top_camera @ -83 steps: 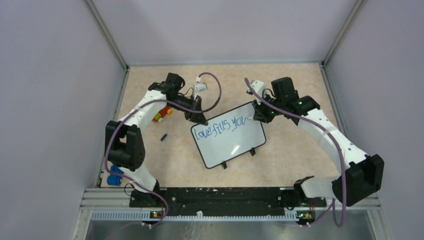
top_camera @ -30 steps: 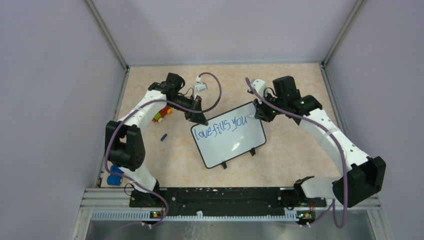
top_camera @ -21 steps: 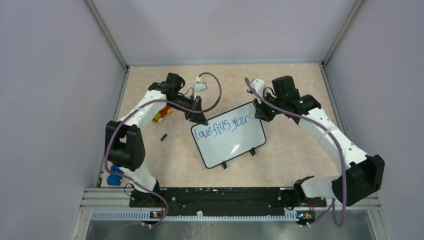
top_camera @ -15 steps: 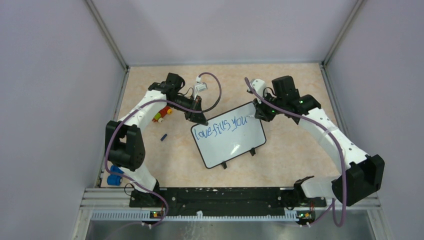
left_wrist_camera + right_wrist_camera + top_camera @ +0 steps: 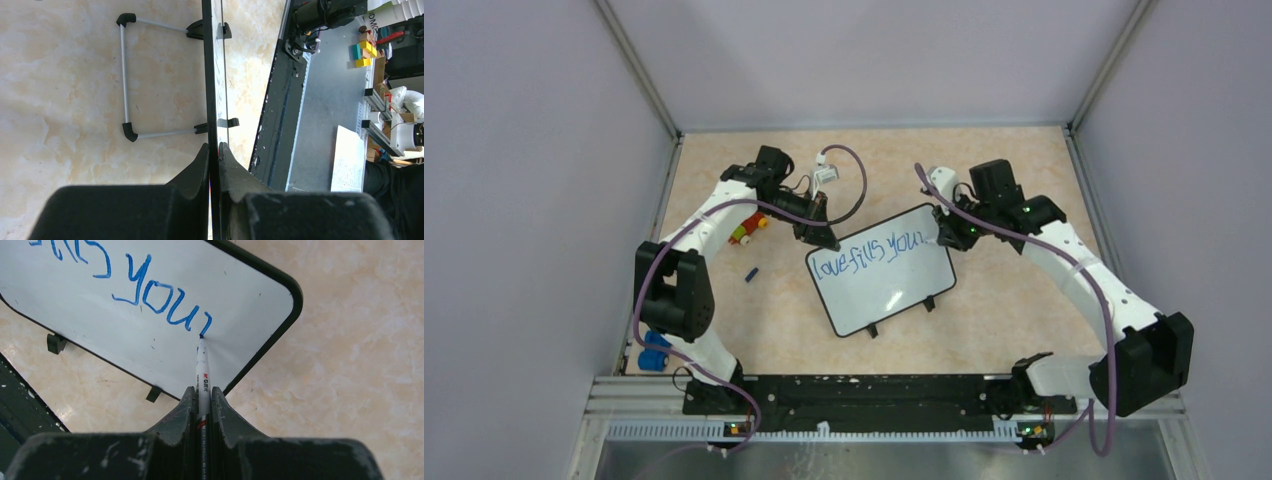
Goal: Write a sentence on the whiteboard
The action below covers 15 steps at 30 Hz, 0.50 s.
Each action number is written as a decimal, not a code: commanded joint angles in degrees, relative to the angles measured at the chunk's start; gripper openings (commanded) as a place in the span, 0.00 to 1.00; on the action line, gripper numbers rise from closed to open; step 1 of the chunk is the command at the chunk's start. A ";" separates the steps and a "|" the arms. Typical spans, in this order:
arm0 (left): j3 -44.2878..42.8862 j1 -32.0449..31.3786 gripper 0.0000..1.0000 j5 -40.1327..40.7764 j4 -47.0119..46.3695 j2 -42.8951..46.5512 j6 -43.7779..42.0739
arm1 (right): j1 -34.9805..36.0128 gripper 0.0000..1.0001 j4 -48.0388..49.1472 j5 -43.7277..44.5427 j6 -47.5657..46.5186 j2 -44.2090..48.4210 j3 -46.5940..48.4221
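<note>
I have the small rectangular white board with the thin black frame (image 5: 886,295) sitting near the middle of the marbled beige desk (image 5: 1004,310), turned at a slant, with the blue handwritten marker lettering (image 5: 150,295) running along its top line as far as "your". My right gripper (image 5: 201,392) is squeezed almost closed on a slim white marker pen (image 5: 202,365), whose tip touches the board just under the last letter, close to the rounded right corner. My left gripper (image 5: 214,150) is pinched almost closed on the board's far left edge. The main worry I see is room: the line has nearly reached the frame, so any further stroke rightward could run onto the black rim or off the board. Pressing too hard this far from the held edge could swing the board in that narrow pinch or skid its feet, bending the letters. The pen could also creep or tilt between the fingers under side load. Crossing back for a second line, I risk smearing fresh ink
</note>
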State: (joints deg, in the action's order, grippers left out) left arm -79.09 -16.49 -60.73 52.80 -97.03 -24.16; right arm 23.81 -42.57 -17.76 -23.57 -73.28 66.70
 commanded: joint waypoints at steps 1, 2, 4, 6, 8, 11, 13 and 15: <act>-0.82 -0.74 0.00 -2.30 0.88 0.20 -2.39 | -0.93 0.00 1.53 0.22 -1.12 1.11 -1.94; -0.85 -0.74 0.00 -2.32 0.87 0.21 -2.32 | -0.96 0.00 1.63 0.12 -1.12 1.12 -1.99; -0.93 -0.74 0.00 -2.34 0.84 0.13 -2.38 | -0.95 0.00 1.79 -0.01 -0.94 1.21 -1.79; -1.00 -0.74 0.00 -2.32 0.88 0.09 -2.38 | -0.96 0.00 1.89 0.13 -0.83 1.01 -1.12; -0.90 -0.74 0.00 -2.37 0.88 0.07 -2.38 | -0.96 0.00 2.25 0.19 -0.57 0.81 -0.44; -0.98 -0.74 0.00 -2.36 0.85 0.08 -2.38 | -0.95 0.00 2.69 0.44 0.11 0.32 0.83; -0.91 -0.74 0.00 -2.31 0.82 0.15 -2.38 | -0.95 0.00 2.90 0.32 0.47 -0.05 1.73; -0.89 -0.73 0.00 -2.28 0.95 0.11 -2.38 | -0.90 0.00 3.10 0.39 0.70 -0.41 2.57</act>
State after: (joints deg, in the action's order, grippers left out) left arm -79.09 -16.49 -60.64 52.77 -97.03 -24.16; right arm 23.75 -43.27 -18.33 -23.29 -73.19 65.39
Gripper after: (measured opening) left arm 0.106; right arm 0.080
